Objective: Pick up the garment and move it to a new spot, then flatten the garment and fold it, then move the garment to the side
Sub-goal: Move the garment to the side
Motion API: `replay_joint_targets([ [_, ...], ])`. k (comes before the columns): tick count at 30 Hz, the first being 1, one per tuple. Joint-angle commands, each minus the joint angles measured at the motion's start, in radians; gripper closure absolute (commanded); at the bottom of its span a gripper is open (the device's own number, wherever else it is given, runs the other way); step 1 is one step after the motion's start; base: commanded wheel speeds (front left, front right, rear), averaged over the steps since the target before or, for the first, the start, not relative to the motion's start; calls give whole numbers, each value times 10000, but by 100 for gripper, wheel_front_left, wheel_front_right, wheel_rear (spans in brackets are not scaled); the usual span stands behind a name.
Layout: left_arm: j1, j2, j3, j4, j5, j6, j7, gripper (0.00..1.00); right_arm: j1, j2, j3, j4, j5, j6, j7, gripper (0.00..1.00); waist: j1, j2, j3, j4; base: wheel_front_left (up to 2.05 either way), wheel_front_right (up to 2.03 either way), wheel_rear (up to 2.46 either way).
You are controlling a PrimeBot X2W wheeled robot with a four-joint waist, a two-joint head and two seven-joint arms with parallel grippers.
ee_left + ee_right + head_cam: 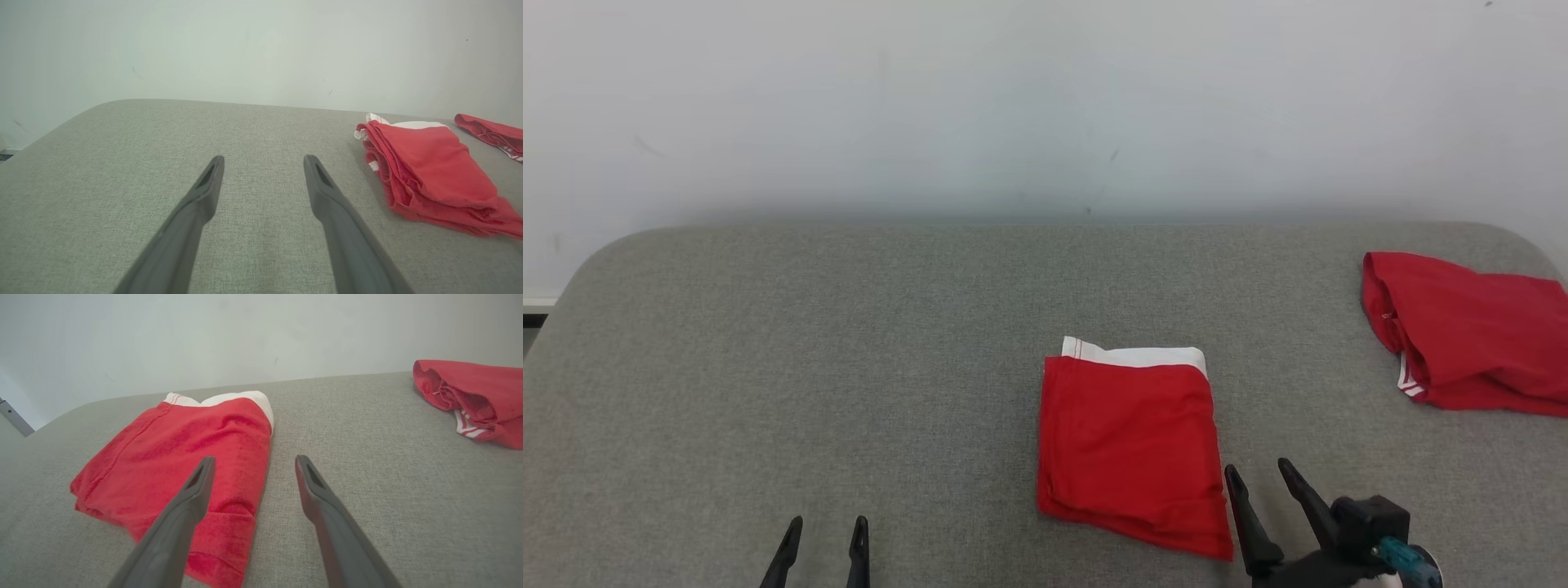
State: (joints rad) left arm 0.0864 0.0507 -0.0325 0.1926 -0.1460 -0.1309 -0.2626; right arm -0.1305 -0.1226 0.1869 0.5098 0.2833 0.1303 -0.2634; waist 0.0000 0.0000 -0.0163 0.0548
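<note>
Item: red garment [1131,445], white-banded, folded into a soft square midway across the grey padded surface [768,367], well apart from a second red garment [1470,335] at far right. Your right gripper [1258,467] sits just beside its near right corner, left gripper [827,523] well to its left; both spread wide, holding nothing. Handling, by judgement: light, limp, layers prone to slide, so pinch all layers at that near edge.

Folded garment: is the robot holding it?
No, the folded garment lies on the table, and the right end effector is open beside it.
</note>
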Motion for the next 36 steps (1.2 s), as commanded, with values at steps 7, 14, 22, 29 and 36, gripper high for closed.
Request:
replay_joint_targets([
  [7, 3, -7, -198, 82, 176, 10, -24, 0, -1882, -60, 471, 2547, 375, -1, -6, 0, 0, 0, 24, 404, 0, 0, 0],
  [14, -32, 13, -317, 137, 149, 10, -24, 0, -3111, 71, 717, 4722, 1013, -1, 50, 0, 0, 0, 109, 625, 0, 0, 0],
  [22, -227, 88, -579, 185, 107, 10, -24, 0, -3986, 189, 1097, 6502, 1788, -1, 191, 0, 0, 0, 249, 1031, 0, 0, 0],
  [29, -365, 99, -611, 184, 112, 9, -24, 0, -4372, 305, 1124, 7120, 2800, -1, 703, 0, 0, 0, 570, 1337, 0, 0, 0],
  [36, -462, 65, -505, 208, 27, 11, -24, 0, -4409, 160, 1772, 6757, 3538, 10, 918, 100, 0, 0, 776, 1335, 0, 0, 0],
])
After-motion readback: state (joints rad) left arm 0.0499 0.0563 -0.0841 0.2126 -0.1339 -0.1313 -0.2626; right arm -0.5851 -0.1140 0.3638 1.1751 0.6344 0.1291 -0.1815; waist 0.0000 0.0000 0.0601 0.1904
